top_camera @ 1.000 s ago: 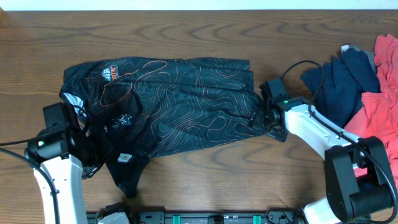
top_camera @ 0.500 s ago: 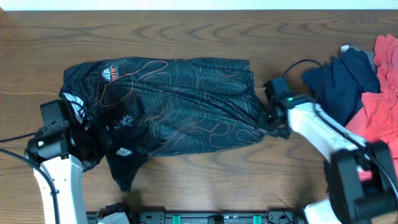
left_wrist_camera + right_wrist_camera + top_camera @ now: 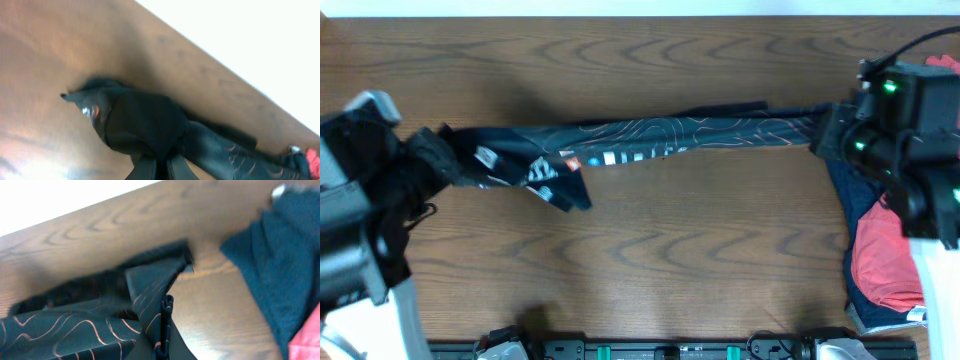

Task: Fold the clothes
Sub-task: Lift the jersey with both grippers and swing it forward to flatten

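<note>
Wooden table point(image 3: 650, 270) filled the overhead view, grain running left to right. The black jersey point(image 3: 660, 140) was drawn out into a long narrow band across the upper half of the table, spanning from the left arm to the right arm, with thin orange contour lines showing along its length. A loose flap hung down near the left end, carrying white lettering and small colourful logos point(image 3: 570, 160). I logged a faint shadow on the wood under the band. At the right edge, well apart from the band's middle, a navy tee point(image 3: 842, 210) and a red tee point(image 3: 880, 260) lay bunched together, partly under the right arm. The left gripper point(image 3: 428, 160) was closed on the jersey's left end; in the left wrist view its fingers point(image 3: 145, 169) pinched a rounded wad of black cloth point(image 3: 145, 122). The right gripper point(image 3: 825, 132) was likewise clamped on the right end; the right wrist view showed folded hem point(image 3: 150, 285) between the jaws, with the navy tee point(image 3: 270, 260) just beyond.
</note>
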Controlling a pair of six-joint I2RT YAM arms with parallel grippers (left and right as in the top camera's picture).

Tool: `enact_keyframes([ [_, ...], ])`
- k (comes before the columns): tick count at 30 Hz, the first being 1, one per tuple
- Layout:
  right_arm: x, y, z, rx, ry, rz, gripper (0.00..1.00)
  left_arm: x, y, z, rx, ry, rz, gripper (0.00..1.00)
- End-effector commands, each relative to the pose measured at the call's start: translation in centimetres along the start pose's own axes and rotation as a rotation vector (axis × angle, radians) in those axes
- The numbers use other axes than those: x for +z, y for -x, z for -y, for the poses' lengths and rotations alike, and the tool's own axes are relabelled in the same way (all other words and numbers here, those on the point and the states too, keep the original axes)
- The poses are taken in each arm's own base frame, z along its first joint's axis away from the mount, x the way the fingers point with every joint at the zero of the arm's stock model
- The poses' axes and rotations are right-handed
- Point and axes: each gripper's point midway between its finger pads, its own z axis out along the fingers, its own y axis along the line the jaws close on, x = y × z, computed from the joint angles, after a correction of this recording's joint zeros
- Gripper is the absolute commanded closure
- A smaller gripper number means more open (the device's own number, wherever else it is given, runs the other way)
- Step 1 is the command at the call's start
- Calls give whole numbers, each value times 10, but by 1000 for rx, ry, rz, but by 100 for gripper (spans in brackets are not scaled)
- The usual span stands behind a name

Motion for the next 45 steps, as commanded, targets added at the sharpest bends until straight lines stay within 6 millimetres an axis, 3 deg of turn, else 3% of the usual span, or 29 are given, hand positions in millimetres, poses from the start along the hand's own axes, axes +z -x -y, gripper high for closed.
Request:
enact_keyframes([
  [1,-34,21,2,-59,-26,116,99,-45,23,25,68,-59,136,94],
  [4,-66,40,7,-53,-63,237,99,-75,34,39,99,-86,226,94],
  [7,-85,54,10,-74,-95,316,99,-91,41,43,112,-83,283,94],
  [10,-83,60,8,-123,-99,325,99,-85,43,42,109,-81,274,94],
  [13,-59,60,10,-148,-119,267,99,-68,44,43,100,-101,218,94],
  [18,8,57,12,-158,-149,124,99,-15,48,37,74,-88,89,94],
  [22,69,63,13,-160,-166,65,99,43,49,34,69,-77,-28,94],
  [26,125,86,7,-158,-150,114,99,110,59,41,89,-102,-69,94],
  [29,145,116,-3,-137,-112,234,99,154,78,66,131,-207,-18,94],
  [31,141,140,-12,-109,-80,336,99,167,99,83,121,-274,62,94],
  [33,123,168,-22,-87,-41,455,99,165,126,97,82,-336,165,94],
  [35,97,195,-30,-76,-17,556,99,149,155,114,56,-408,280,94],
  [39,28,247,-31,-47,-15,732,99,90,208,141,62,-515,482,94],
  [42,-10,266,-23,-36,-33,785,99,43,234,153,100,-546,577,94],
  [45,-20,263,-10,-49,-86,750,99,14,240,157,168,-558,603,94],
])
